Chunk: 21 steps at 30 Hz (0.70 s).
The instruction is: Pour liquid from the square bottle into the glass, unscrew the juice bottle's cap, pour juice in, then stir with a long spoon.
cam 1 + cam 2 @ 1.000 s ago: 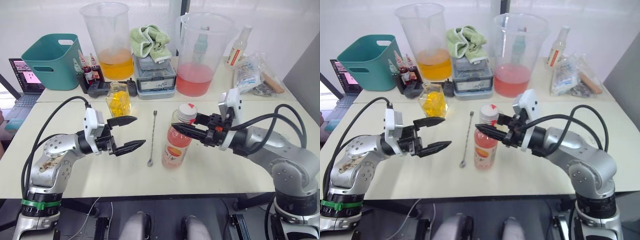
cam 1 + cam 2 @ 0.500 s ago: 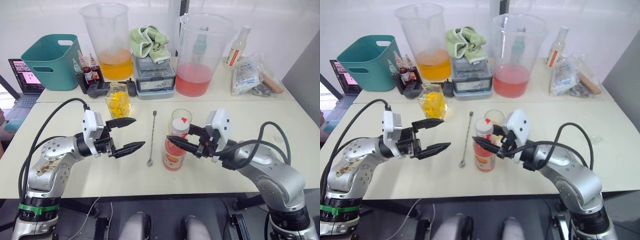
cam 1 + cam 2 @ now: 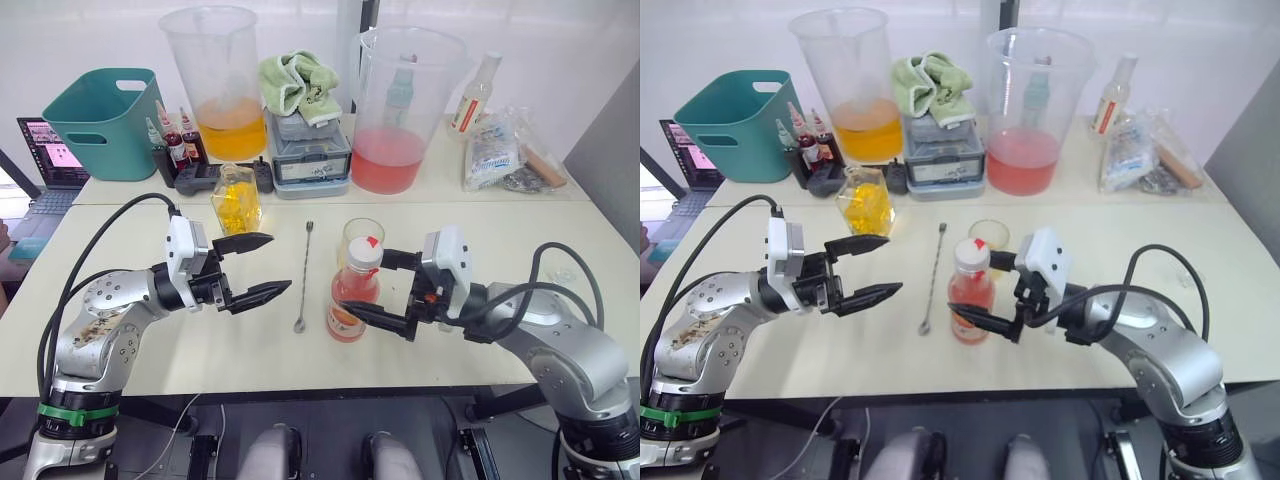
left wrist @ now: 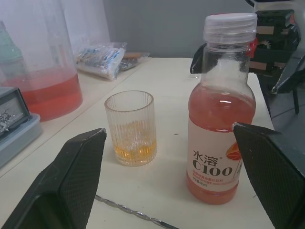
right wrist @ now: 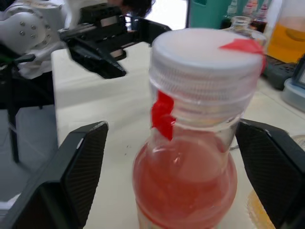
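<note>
The juice bottle (image 3: 352,300) stands upright on the near table with pink liquid inside and its white cap (image 3: 362,250) screwed on. My right gripper (image 3: 362,284) is open and straddles the bottle, one finger behind the neck and one in front, neither pressing it. Just behind stands the glass (image 4: 131,128) with a little amber liquid in the bottom. The long spoon (image 3: 303,280) lies flat to the left of the bottle. The square bottle (image 3: 236,200) stands farther back left. My left gripper (image 3: 278,263) hovers open, empty, left of the spoon.
On the back table stand a big beaker of orange liquid (image 3: 222,120), a big beaker of pink liquid (image 3: 395,150), a teal bin (image 3: 100,120), dropper bottles (image 3: 176,140), a grey box with a green cloth (image 3: 310,150), a slim bottle (image 3: 472,95) and plastic bags (image 3: 505,150).
My right gripper has rolled and dropped from the cap's level, so its fingers now stand level with each other on either side of the bottle's neck. The left arm has stayed put.
</note>
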### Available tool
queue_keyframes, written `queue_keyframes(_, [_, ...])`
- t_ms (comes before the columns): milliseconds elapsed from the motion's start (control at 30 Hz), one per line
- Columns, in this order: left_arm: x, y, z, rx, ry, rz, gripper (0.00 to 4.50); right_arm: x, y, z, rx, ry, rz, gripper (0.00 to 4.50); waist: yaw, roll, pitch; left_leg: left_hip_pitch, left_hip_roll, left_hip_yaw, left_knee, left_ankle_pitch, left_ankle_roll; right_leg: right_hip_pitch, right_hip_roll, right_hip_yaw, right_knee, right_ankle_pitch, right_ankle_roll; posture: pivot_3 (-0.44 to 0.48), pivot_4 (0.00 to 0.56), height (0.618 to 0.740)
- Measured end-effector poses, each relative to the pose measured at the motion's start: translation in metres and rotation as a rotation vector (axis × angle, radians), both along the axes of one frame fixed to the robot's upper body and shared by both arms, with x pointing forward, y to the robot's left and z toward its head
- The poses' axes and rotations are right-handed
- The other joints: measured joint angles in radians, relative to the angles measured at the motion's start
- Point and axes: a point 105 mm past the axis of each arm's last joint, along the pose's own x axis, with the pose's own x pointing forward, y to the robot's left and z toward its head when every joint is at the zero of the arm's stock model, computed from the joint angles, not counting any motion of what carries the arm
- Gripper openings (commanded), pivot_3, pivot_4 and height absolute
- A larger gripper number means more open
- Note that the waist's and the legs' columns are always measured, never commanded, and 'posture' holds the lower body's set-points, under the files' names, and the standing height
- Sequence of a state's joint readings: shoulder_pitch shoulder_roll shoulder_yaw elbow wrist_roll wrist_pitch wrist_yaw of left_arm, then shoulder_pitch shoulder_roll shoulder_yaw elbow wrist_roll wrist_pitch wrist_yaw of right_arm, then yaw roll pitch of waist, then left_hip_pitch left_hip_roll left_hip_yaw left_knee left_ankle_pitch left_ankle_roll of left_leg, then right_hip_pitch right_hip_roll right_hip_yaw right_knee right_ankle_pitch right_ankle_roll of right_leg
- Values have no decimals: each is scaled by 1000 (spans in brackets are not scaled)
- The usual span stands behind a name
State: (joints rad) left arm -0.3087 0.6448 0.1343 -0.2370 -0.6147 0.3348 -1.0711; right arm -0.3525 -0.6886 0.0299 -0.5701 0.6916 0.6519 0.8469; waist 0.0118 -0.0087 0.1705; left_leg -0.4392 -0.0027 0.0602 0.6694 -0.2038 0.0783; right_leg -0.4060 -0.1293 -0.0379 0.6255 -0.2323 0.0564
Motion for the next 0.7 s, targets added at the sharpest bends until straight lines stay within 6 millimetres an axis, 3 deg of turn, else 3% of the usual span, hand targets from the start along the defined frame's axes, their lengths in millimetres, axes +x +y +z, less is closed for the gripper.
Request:
queue_keyframes(267, [-10,1,3,23,16,-15,4500,31,-19,1,-121,36,269,4477,-2,-1,0,0,0,0,1,0,1,0,0,0,0,0,0,0,150,736])
queue_keyframes(467, [-28,2,6,38,37,-34,4500,36,-13,18,-71,38,446,4477,-1,-1,0,0,0,0,0,0,0,0,0,0,0,0,0,0,150,736])
queue_keyframes(700, [-34,2,7,40,42,-17,4500,48,-3,13,-92,12,493,4477,0,-1,0,0,0,0,0,0,-1,-1,0,0,1,0,-1,0,150,736])
